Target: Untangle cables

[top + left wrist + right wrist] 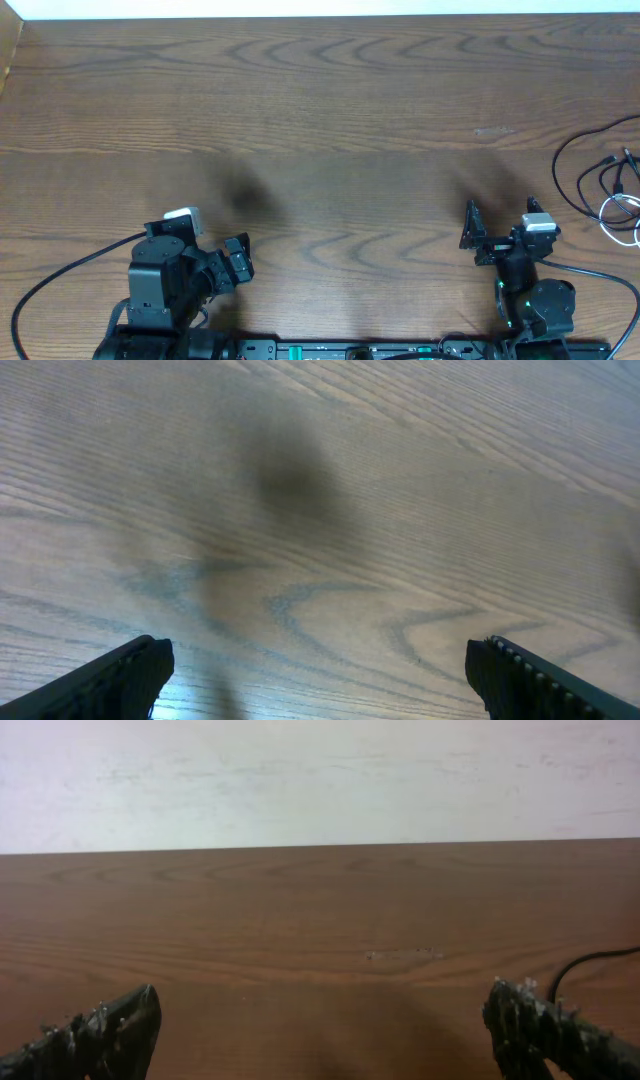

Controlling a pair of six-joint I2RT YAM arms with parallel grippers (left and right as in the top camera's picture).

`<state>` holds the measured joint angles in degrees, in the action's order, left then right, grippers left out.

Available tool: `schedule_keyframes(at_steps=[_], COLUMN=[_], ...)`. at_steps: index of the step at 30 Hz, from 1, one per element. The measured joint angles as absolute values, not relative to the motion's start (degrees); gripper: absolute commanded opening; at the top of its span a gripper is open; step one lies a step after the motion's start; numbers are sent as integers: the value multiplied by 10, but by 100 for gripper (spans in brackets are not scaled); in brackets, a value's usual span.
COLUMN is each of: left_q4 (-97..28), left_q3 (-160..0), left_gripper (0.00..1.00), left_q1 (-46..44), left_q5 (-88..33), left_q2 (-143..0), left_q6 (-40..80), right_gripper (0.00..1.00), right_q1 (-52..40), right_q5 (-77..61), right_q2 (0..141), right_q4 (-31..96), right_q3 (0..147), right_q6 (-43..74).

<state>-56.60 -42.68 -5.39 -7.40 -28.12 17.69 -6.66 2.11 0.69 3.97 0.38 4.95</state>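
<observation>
- Wood-grain table (320, 100) was seen beneath both arms.
- The cables (612, 190), black and white, were looped at its right edge, well apart from both grippers.
- The left gripper (320, 655) was held wide apart, empty.
- The right gripper (322, 998) was likewise spread, empty.

Robot lab workstation, wood-grain table (320, 100), plain white wall (320, 770), mounted robot arms (160, 285)

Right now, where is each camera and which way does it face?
Overhead: above the table, looking down at a slant toward the far side; left gripper and right gripper near edge, cables far right.
Left wrist: tilted down at bare wood; open fingertips in bottom corners.
Right wrist: level across the table to the wall; open fingertips in bottom corners.
Shared: overhead and right wrist both show the pale scuff.
</observation>
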Motion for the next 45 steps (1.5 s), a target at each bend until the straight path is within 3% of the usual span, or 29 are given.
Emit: schedule_keyframes(at_steps=[26, 45], left_q4=[-565, -123], left_q3=[-420, -123], left_gripper=[99, 100], left_q1=[-54, -54], left_q5=[-35, -51], left_q2=[-253, -63], left_q6=[162, 93], right_gripper=[99, 99], right_q1=[-67, -67], right_q5=[21, 21], right_q2=[7, 7], right_q4=[40, 40], right_q3=[4, 4], right_q6=[50, 50])
